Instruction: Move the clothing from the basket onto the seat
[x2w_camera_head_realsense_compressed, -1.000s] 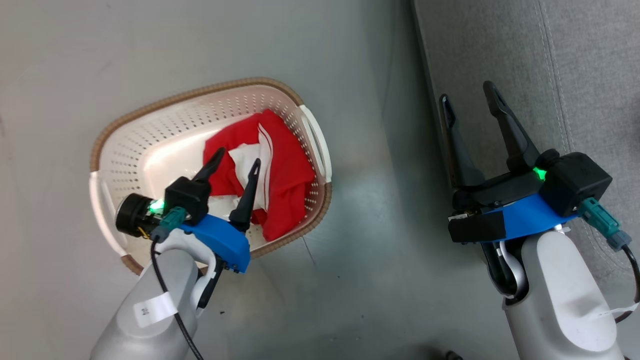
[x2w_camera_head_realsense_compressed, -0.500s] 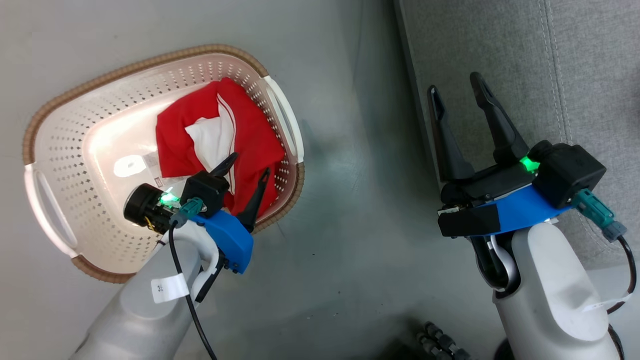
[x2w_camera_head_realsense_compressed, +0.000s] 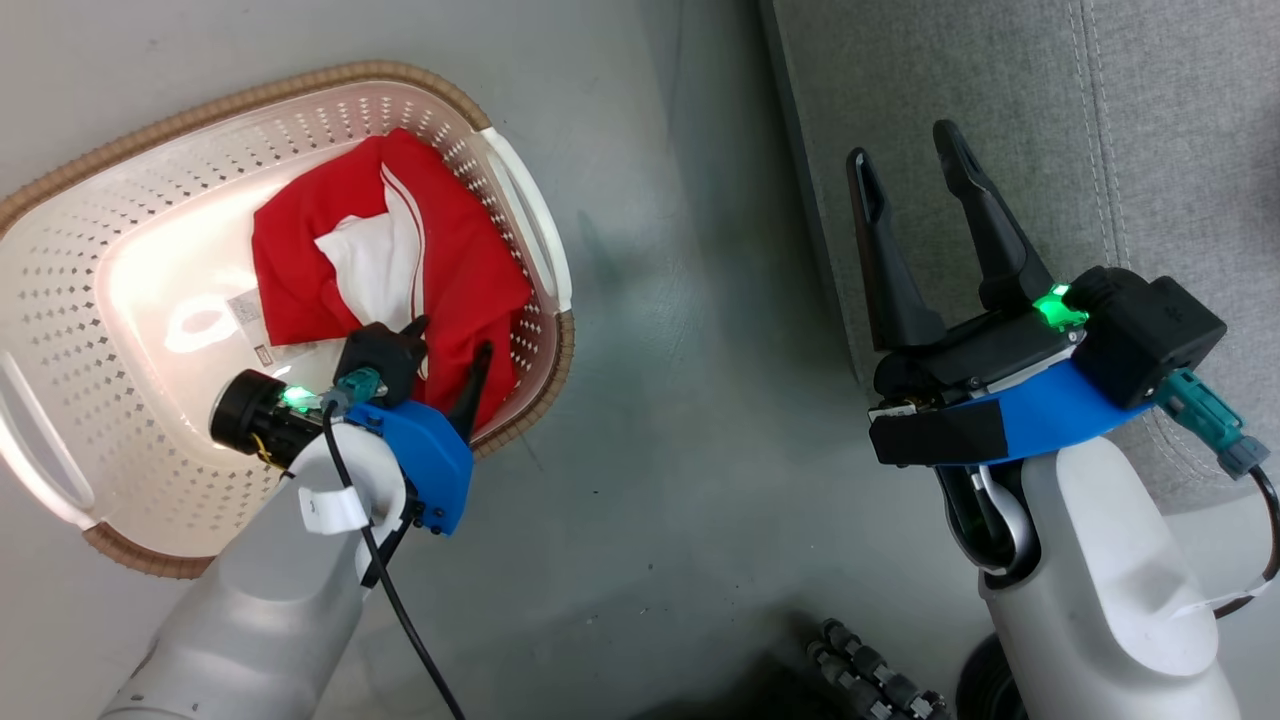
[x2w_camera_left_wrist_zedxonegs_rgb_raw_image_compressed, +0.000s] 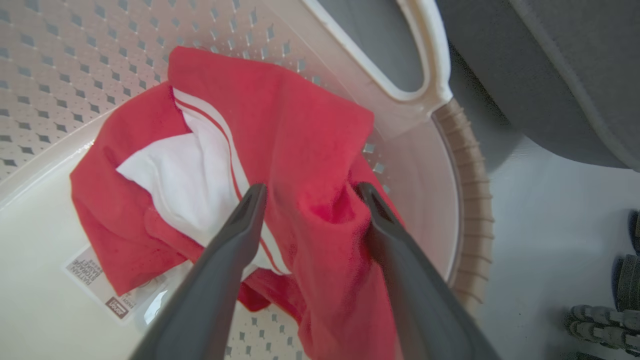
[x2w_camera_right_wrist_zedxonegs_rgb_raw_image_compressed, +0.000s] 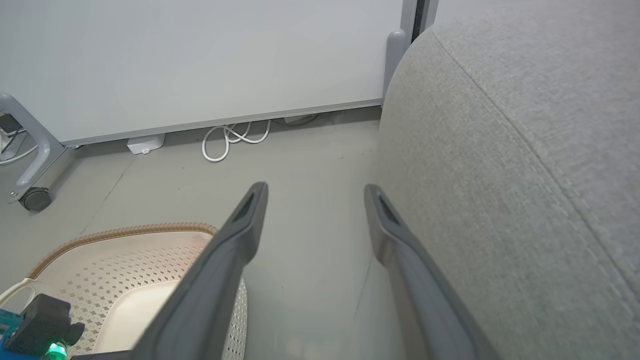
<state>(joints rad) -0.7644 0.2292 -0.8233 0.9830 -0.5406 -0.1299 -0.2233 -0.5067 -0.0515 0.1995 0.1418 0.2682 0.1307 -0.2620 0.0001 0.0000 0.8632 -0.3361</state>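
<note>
Descent is the change: your left claw (x2w_camera_left_wrist_zedxonegs_rgb_raw_image_compressed: 311, 189) has sunk into the basket (x2w_camera_head_realsense_compressed: 250, 95), jaws wide, fingers straddling a raised fold of the red clothing (x2w_camera_head_realsense_compressed: 440, 250), so closing looks like your next step. The clothing lies at the basket's seat-side end, long axis and white stripes running up the head view, top corner climbing the wall. Your right claw (x2w_camera_head_realsense_compressed: 903, 142) hangs wide, empty, beside the grey seat (x2w_camera_head_realsense_compressed: 1000, 100).

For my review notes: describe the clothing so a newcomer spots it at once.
Left of the big grey seat, a cream perforated basket stands on the floor. Bunched at its seat-side end lies the clothing: bright red with white stripes, unlike the pale sticker beside it.
</note>
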